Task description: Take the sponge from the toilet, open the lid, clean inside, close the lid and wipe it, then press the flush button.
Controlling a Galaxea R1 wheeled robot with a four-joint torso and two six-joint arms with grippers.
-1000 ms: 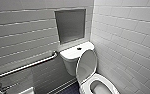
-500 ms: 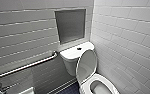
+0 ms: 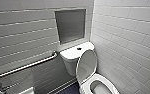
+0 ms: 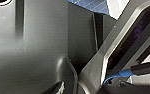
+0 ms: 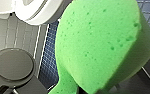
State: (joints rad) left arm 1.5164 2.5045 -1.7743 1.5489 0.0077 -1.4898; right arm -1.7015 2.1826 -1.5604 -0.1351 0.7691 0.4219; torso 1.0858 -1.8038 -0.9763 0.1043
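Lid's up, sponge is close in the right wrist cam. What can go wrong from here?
1. The lid stands raised; a bump while reaching into the bowl could knock it down onto the arm.
2. The toilet sits close to the tiled side wall, so an arm on that side has little room and may scrape it.
3. The sponge hangs over the blue floor tiles; if it slips, it likely lands there.

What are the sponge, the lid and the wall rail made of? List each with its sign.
The sponge looks like soft matte foam, dotted with pores. The lid: likely smooth glossy white plastic; ceramic can't be excluded. The wall rail: probably metal, a silvery tube with a highlight.
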